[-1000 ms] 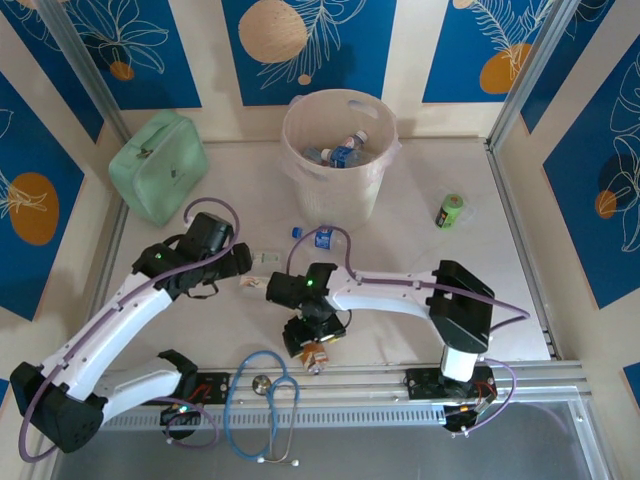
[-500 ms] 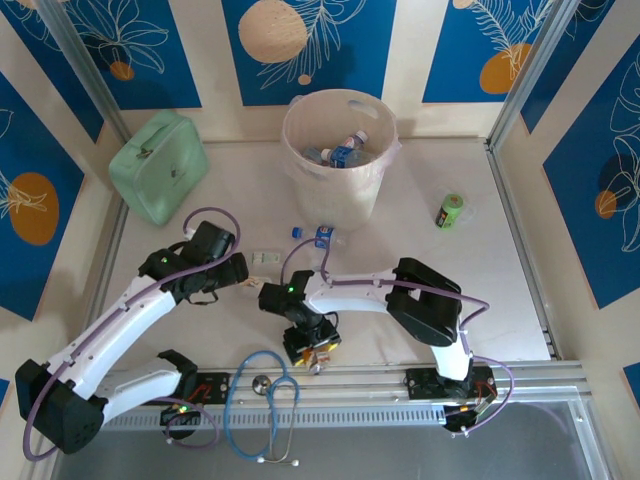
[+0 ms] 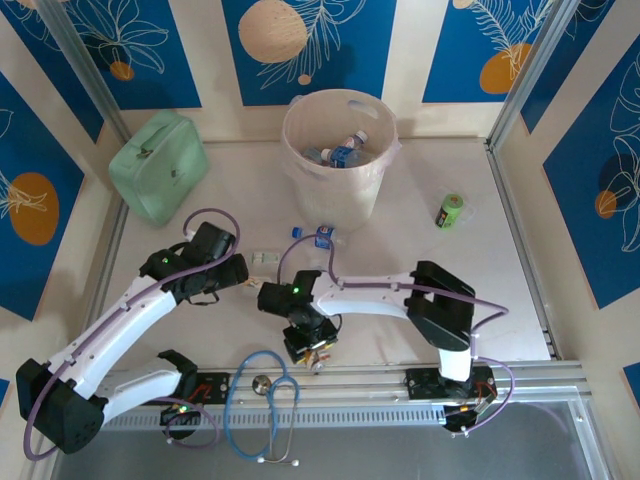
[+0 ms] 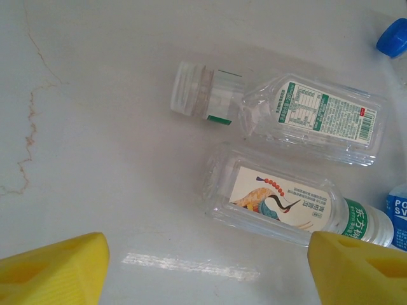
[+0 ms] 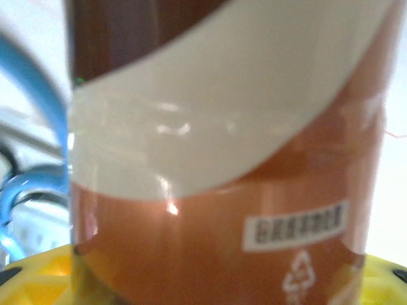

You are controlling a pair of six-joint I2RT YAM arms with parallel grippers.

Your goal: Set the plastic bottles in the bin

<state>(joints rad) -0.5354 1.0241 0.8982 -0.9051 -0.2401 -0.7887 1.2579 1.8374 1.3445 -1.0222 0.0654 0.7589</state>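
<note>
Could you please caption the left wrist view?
Open left gripper above a white-capped bottle and a bird-label bottle lying on the table.

Red-brown bottle (image 5: 216,190): blurred; top and base cut off in the right wrist view.
Blue-labelled bottle (image 4: 398,216): cut by the left wrist view's right edge.
Bottles (image 3: 343,153) in the bin (image 3: 330,196): too small to count.

A pale glossy table (image 3: 500,290) sits boxed in by three walls. The back wall (image 3: 320,40) and the side walls (image 3: 30,200) carry deep blue panels between cream stripes, painted with orange and peach discs and white leaf outlines. Aluminium posts (image 3: 85,70) slant up at the two far corners, and a slotted aluminium rail (image 3: 540,375) edges the near side. Close up, the tabletop (image 4: 95,159) shows thin brown veins (image 4: 28,133) and a soft glare (image 4: 191,265).
</note>
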